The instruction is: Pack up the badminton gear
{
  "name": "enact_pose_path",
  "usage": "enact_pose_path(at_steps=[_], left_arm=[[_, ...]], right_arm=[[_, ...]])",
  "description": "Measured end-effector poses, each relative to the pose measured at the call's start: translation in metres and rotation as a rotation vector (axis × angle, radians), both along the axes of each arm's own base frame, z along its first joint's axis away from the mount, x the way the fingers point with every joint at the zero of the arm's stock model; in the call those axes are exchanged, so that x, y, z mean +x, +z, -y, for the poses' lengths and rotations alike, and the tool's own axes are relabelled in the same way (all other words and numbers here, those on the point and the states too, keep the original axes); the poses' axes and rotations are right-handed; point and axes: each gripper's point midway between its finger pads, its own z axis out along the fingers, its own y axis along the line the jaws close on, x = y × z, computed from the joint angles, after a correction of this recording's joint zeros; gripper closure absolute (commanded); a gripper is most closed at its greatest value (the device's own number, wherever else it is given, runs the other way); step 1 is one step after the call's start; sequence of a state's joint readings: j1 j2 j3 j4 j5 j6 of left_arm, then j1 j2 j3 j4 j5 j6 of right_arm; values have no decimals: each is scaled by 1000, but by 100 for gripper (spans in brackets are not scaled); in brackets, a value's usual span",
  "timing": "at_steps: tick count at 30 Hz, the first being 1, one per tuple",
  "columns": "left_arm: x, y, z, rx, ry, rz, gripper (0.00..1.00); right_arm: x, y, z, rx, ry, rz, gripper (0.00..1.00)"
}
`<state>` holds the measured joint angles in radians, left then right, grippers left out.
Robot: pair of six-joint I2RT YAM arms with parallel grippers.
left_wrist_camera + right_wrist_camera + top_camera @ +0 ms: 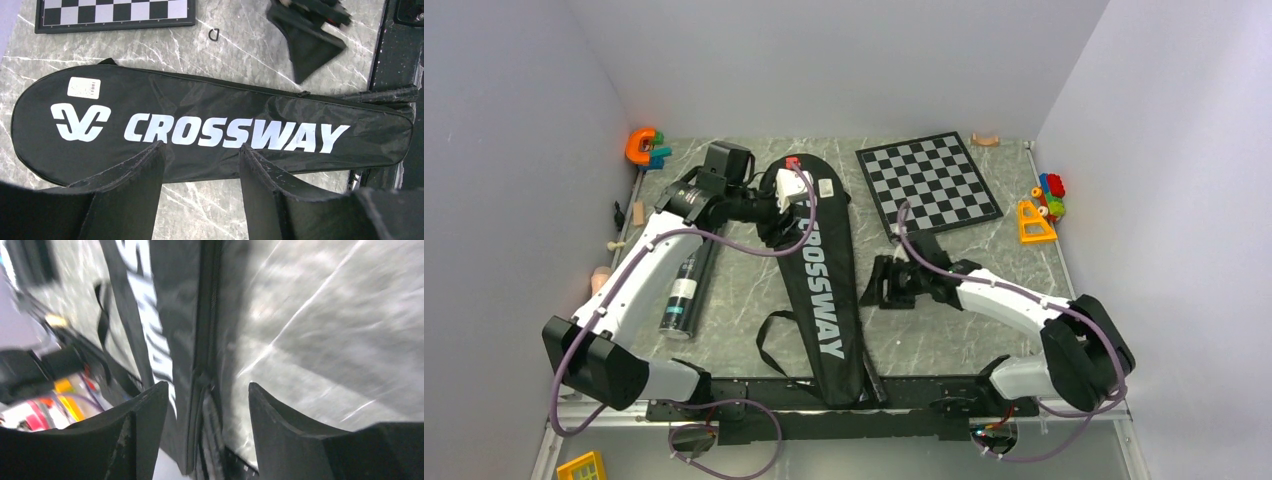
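1. The bag (819,290) lies flat down the middle of the table (924,340), logo up, with its wide end away from the arm bases.
2. The tube (686,290) lies left of the bag and apart from it, under the left arm.
3. The left gripper (201,147) hangs over the bag's far part with its jaws parted and nothing between them.
4. The right gripper (209,385) sits low, just beside the bag's right edge. Its jaws are wide apart and grip nothing. Its wrist view is blurred, and the zip edge runs below the gap.
5. A chessboard (929,180) lies right of the bag's wide end, and toys (1044,205) sit by the right wall.
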<state>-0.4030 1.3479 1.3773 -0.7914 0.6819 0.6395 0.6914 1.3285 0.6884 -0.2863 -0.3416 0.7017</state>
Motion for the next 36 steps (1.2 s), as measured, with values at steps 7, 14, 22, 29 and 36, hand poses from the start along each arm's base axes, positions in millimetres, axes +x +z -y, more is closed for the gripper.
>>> enact_pose_path(at_steps=[7, 14, 22, 29, 36], left_arm=[[-4, 6, -1, -13, 8, 2, 40], [-11, 4, -3, -20, 20, -18, 40], [-14, 6, -3, -29, 26, -26, 41], [-15, 7, -3, -33, 27, -26, 41], [-18, 14, -5, -40, 27, 0, 40]], right_arm=[[65, 1, 0, 190, -147, 59, 36], [80, -33, -30, 313, -115, -28, 42], [72, -40, -35, 433, -132, -45, 72], [73, -14, -34, 418, -117, -8, 100], [110, 77, -41, 314, -39, 214, 100]])
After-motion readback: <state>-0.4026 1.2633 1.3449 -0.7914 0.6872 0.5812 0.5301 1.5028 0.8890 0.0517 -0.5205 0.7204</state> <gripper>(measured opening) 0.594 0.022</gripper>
